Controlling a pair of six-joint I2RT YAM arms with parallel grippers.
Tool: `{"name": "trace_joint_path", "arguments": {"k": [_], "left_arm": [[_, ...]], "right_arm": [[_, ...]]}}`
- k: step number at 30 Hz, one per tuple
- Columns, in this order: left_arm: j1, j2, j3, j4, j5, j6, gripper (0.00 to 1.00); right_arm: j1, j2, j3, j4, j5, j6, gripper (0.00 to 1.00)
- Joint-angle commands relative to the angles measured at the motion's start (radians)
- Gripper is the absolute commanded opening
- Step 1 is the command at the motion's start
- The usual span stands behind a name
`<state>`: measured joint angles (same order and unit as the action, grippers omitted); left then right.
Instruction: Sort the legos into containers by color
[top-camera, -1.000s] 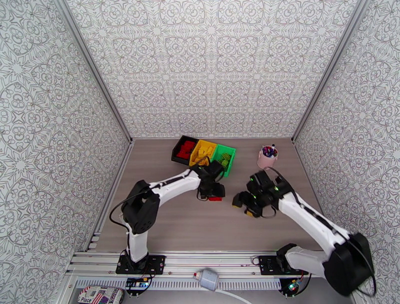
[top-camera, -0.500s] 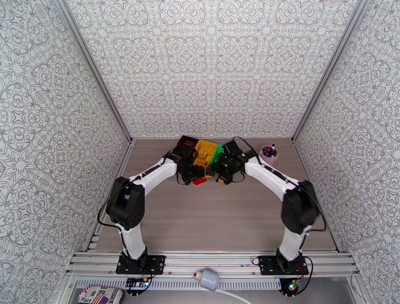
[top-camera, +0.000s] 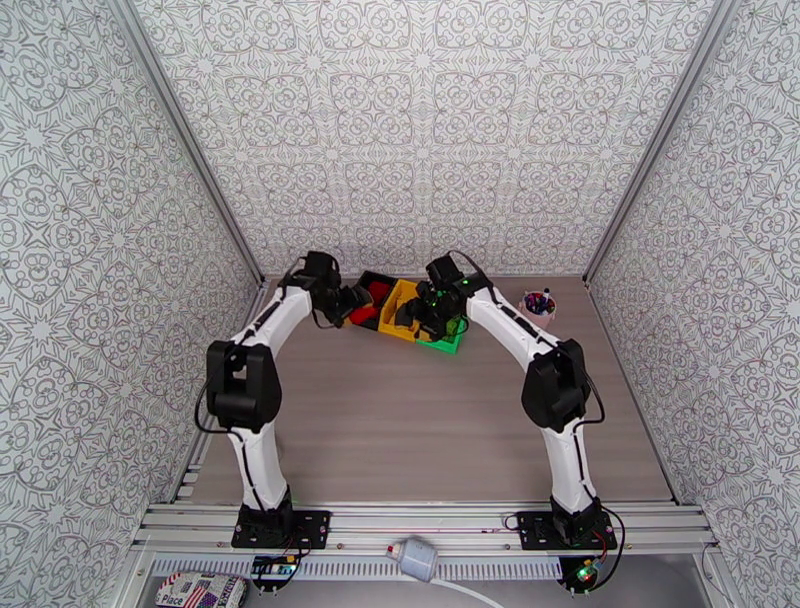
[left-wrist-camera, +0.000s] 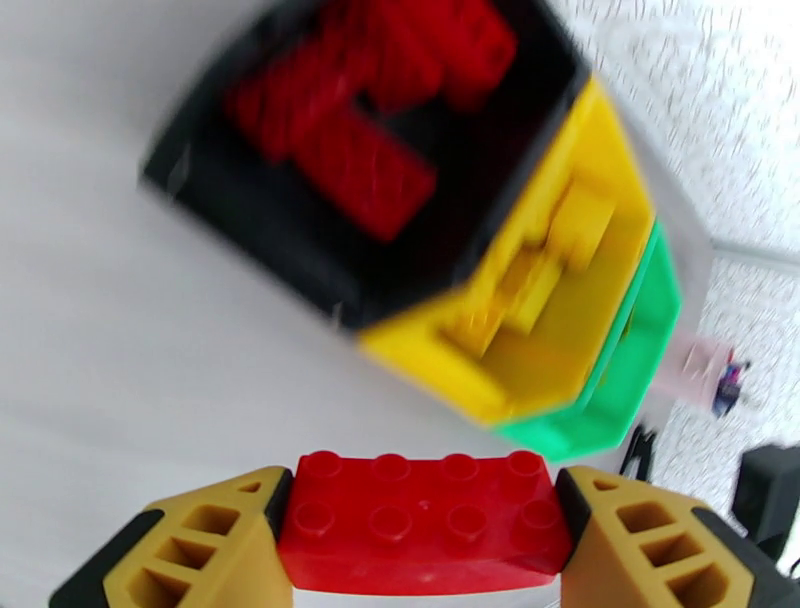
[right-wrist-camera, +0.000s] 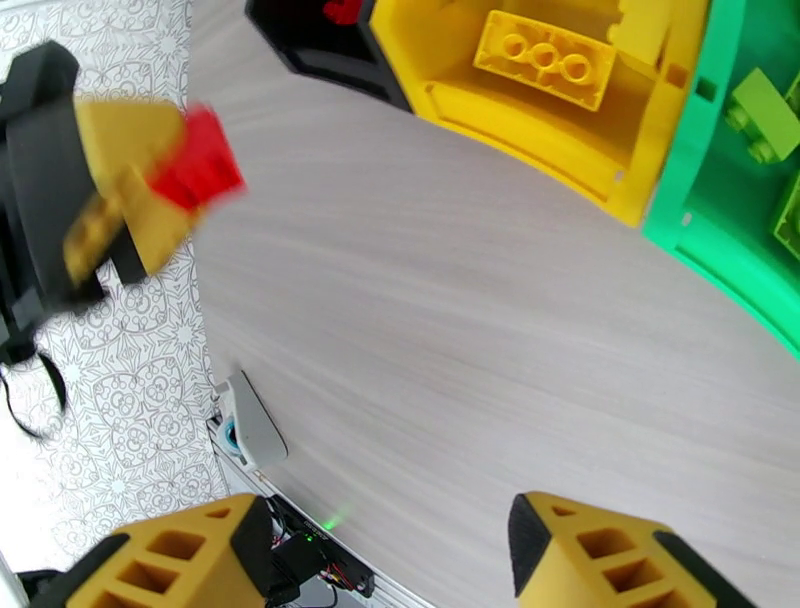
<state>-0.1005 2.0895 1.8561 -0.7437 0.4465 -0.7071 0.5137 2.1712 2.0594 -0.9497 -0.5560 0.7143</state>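
My left gripper (left-wrist-camera: 425, 520) is shut on a red lego (left-wrist-camera: 420, 515), held by its two short ends just in front of the bins. The black bin (left-wrist-camera: 270, 240) holds several red legos (left-wrist-camera: 360, 150). Beside it stand the yellow bin (left-wrist-camera: 440, 360) and the green bin (left-wrist-camera: 560, 430). From above, the left gripper (top-camera: 358, 310) hangs at the black bin's near left corner. My right gripper (right-wrist-camera: 390, 570) is open and empty above the table in front of the yellow bin (right-wrist-camera: 560, 150), in which yellow legos lie. Green legos (right-wrist-camera: 760, 110) sit in the green bin (right-wrist-camera: 720, 230).
A pink cup of pens (top-camera: 537, 305) stands to the right of the bins near the back wall. The two arms reach to the bin row, their grippers apart. Bare wooden table (top-camera: 420, 430) stretches from the bins to the near rail.
Both arms swung from mid table back to the bins. The left gripper carried the red lego to the black bin's corner. The right gripper crossed to the yellow and green bins and now stands open.
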Motion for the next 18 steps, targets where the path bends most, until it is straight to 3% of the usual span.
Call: {"name": "trace_joint_path", "arguments": {"k": [1, 5, 8, 13, 18], "left_arm": [[0.021, 0.117, 0.153, -0.019, 0.083, 0.003, 0.62], [0.022, 0.255, 0.384, -0.097, 0.095, 0.017, 0.83], [0.023, 0.263, 0.412, -0.090, 0.091, 0.011, 0.99], [0.017, 0.159, 0.293, -0.032, 0.066, 0.032, 0.99], [-0.003, -0.060, 0.029, 0.057, 0.015, 0.092, 0.99]], "right_arm": [[-0.033, 0.015, 0.038, -0.048, -0.016, -0.016, 0.67], [-0.053, 0.006, 0.026, -0.056, -0.011, -0.021, 0.67], [-0.061, -0.013, 0.003, -0.056, -0.001, -0.027, 0.67], [-0.069, -0.057, -0.053, -0.057, 0.023, -0.045, 0.67], [-0.078, -0.127, -0.128, -0.063, 0.070, -0.078, 0.67]]}}
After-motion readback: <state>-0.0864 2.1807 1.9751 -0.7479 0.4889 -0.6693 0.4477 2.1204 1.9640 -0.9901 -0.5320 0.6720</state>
